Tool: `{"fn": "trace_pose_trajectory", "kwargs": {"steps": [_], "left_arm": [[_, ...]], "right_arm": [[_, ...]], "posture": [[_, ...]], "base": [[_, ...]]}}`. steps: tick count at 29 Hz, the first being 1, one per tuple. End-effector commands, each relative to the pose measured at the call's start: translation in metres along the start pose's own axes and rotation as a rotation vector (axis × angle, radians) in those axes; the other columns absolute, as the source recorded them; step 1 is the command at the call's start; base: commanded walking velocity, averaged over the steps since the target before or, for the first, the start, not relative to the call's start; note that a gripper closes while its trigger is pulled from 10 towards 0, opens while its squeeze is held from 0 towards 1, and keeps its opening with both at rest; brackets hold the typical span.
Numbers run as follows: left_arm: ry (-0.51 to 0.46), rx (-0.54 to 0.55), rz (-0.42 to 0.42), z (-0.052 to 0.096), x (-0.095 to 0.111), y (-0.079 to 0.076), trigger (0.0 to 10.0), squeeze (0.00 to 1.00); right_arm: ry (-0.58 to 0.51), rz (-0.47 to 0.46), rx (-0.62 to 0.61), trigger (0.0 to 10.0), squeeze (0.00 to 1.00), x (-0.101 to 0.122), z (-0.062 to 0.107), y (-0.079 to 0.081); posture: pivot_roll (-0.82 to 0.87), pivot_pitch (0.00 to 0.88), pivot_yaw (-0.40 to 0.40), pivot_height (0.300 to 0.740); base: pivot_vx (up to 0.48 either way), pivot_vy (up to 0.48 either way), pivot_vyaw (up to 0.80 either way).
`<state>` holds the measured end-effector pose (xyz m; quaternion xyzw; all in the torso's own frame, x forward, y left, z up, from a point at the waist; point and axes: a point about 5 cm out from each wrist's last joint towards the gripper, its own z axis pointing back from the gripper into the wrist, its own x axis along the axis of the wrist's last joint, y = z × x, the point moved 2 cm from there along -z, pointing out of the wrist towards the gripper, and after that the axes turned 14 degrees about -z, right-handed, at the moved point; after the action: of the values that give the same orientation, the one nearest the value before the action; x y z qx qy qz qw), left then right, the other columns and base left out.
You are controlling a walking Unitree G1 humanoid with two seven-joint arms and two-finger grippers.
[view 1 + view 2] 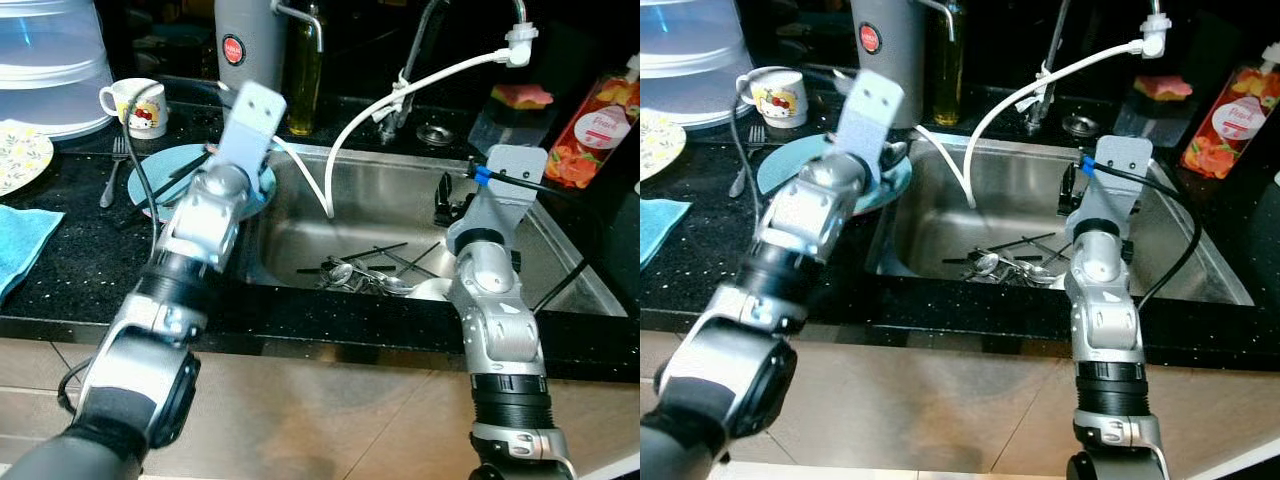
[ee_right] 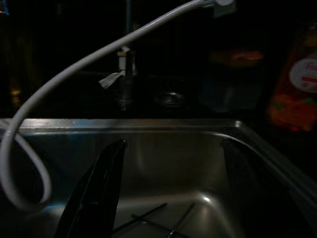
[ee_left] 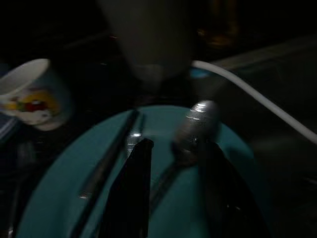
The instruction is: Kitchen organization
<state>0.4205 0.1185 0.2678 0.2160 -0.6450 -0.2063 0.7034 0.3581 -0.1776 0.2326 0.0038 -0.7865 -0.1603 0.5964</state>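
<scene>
While left fingers (image 3: 171, 198) straddle spoon (image 3: 195, 126) over teal plate (image 3: 64, 203) — right fingers (image 2: 171, 193) wide above sink (image 1: 400, 200).

"Peach" on orange bottle (image 1: 598, 125)

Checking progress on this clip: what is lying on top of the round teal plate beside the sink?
On the round teal plate lie a metal spoon and dark chopsticks, between and beside the open left gripper. The silver left arm covers part of the plate.

Our arms: silver jointed casings with black ribbed cuffs.
Our wrist plates: pale grey, screw-holed.
Our cables: black, one blue-clipped.
</scene>
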Motion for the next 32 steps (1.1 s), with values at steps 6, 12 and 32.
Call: {"fn": "trace_pose_trajectory", "kwargs": {"steps": [6, 12, 32], "left_arm": [[0.19, 0.037, 0.145, 0.001, -0.029, 0.002, 10.0, 0.0], [0.273, 0.085, 0.206, -0.006, -0.04, 0.004, 10.0, 0.0], [0.346, 0.12, 0.259, 0.002, -0.046, 0.016, 10.0, 0.0]], "right_arm": [[0.008, -0.001, 0.02, 10.0, 0.0, 0.001, 0.004, 0.003], [0.01, -0.015, 0.054, 10.0, 0.0, 0.0, 0.0, 0.018], [0.051, -0.027, 0.091, 10.0, 0.0, -0.011, 0.01, 0.032]], "posture": [[0.17, 0.003, -0.074, 0.74], [0.17, 0.0, -0.076, 0.74], [0.16, 0.002, -0.069, 0.74]], "base": [[0.0, 0.0, 0.0], [0.0, 0.0, 0.0], [0.0, 0.0, 0.0]]}}
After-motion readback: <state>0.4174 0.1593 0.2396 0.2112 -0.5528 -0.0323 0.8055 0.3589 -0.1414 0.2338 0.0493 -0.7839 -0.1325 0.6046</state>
